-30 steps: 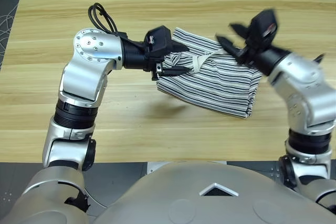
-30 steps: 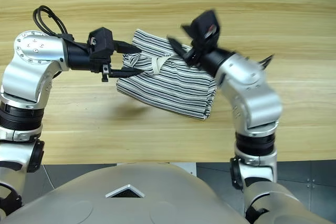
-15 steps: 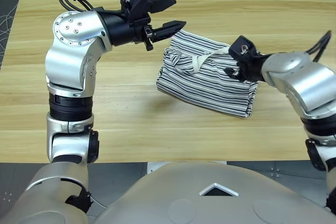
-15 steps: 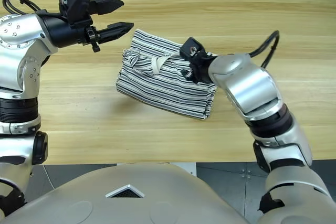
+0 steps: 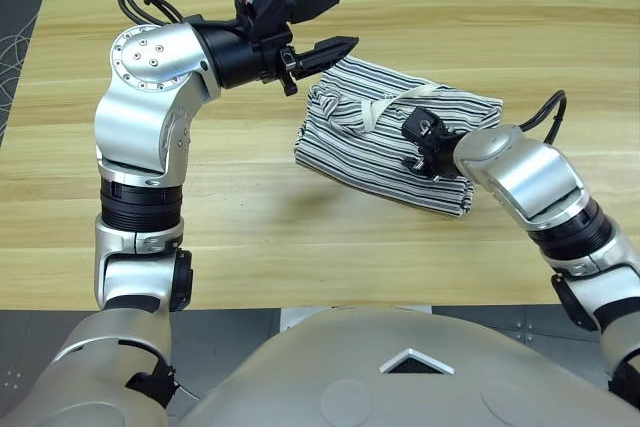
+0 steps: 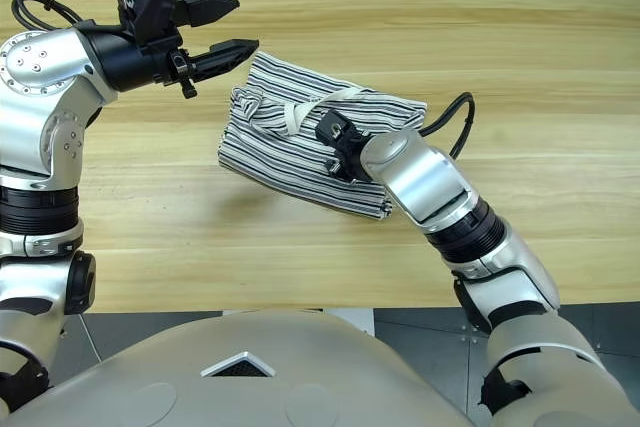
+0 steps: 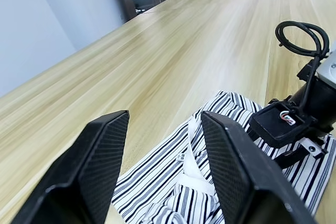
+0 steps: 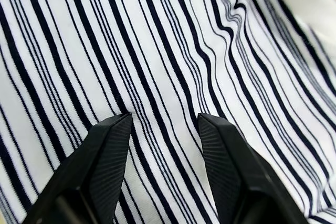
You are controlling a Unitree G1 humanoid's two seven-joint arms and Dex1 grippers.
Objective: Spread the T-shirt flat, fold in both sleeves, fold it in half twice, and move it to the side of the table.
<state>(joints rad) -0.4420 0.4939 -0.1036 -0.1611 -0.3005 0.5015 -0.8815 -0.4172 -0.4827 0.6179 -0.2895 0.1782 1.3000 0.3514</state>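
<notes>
Here we are over the long pale wooden table [image 5: 300, 247], and the navy-and-white striped cotton T-shirt [image 5: 355, 152] lies on it as a compact folded rectangle, collar uppermost, a bit rumpled at its left end, sitting roughly mid-table in front of the robot. The right claw [image 8: 164, 121] is down on the shirt's right half; its 2 black ribbed fingers stand apart with the stripes showing between them; nothing is pinched, it seems to be pressing on the cloth or hovering just over it. The left claw [image 5: 343, 19] hangs in the air above the shirt's far-left corner, fingers spread wide, holding nothing and clear of the fabric. My read: the sleeves and both halvings look done, so the step in hand is the last one, shifting the bundle to the side of the table. That calls for the right claw either to nip a thick edge or to bear down and drag, and for the left to drop and steady the loose left end; otherwise the layers may slide apart. The count: 1 T-shirt, 2 claws, 1 table.
</notes>
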